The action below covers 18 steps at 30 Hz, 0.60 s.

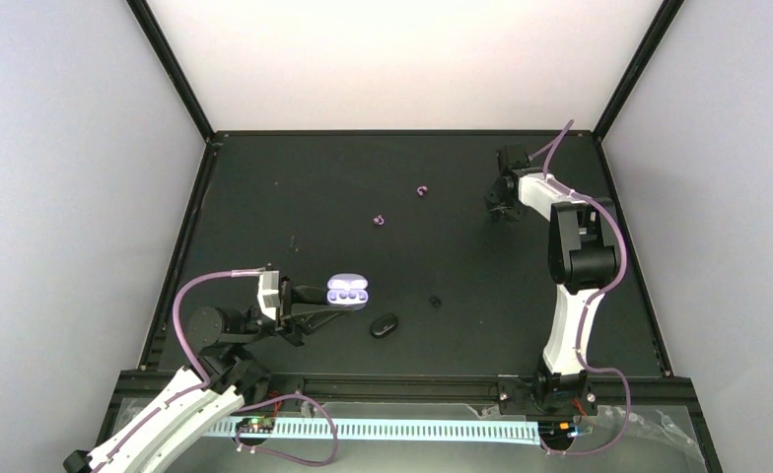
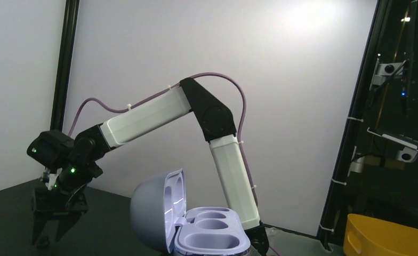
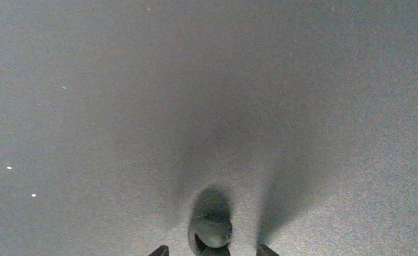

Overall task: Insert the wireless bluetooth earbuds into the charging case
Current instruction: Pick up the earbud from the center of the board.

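Note:
The lilac charging case (image 1: 348, 293) stands open, lid up, its wells (image 2: 212, 237) empty. My left gripper (image 1: 316, 298) is shut on it from the left; its fingers lie out of the left wrist view. Two pinkish-purple earbuds (image 1: 422, 190) (image 1: 380, 220) lie at mid-table. Another small black earbud (image 1: 435, 301) lies right of the case. My right gripper (image 1: 501, 205) points down at the far right. In the right wrist view a dark earbud (image 3: 212, 228) lies on the mat between its fingertips (image 3: 161, 250), with a gap on each side. The gripper (image 3: 213, 250) is open.
A closed black oval case (image 1: 384, 325) sits just right of the lilac one. The right arm (image 2: 159, 112) arches across the left wrist view. A yellow bin (image 2: 388, 237) stands off the table. Black frame posts (image 1: 175, 69) rise at the back corners.

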Available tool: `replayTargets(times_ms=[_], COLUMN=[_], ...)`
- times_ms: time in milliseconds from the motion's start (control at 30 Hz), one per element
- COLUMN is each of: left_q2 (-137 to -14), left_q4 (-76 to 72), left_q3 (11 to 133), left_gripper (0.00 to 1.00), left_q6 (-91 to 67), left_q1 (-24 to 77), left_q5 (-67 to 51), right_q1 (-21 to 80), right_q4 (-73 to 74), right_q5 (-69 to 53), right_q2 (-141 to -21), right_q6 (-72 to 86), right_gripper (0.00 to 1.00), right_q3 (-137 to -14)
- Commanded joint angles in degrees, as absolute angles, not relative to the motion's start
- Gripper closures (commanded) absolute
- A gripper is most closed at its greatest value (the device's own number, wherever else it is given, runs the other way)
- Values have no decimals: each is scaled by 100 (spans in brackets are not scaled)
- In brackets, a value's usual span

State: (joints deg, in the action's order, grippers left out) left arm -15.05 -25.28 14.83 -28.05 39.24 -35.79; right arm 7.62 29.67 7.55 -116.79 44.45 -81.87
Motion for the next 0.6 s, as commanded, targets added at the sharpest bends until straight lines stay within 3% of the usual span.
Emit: replayTargets(times_ms=[0,567], left_q2=[-1398,-1336], left_q4=[-2610,-2606], left_q3=[1501,1481], left_gripper=[98,98], left_q6=[-2791,-2797], left_q1=[3956,3960], left_q5=[-3567,-3551], right_q1=[725,712], right_q4=[3185,3359], right_q5=[857,825], right_q2=[-11828,-11941], right_q6=[4389,4187], right_gripper=[59,74], right_q3=[-8344,-8530])
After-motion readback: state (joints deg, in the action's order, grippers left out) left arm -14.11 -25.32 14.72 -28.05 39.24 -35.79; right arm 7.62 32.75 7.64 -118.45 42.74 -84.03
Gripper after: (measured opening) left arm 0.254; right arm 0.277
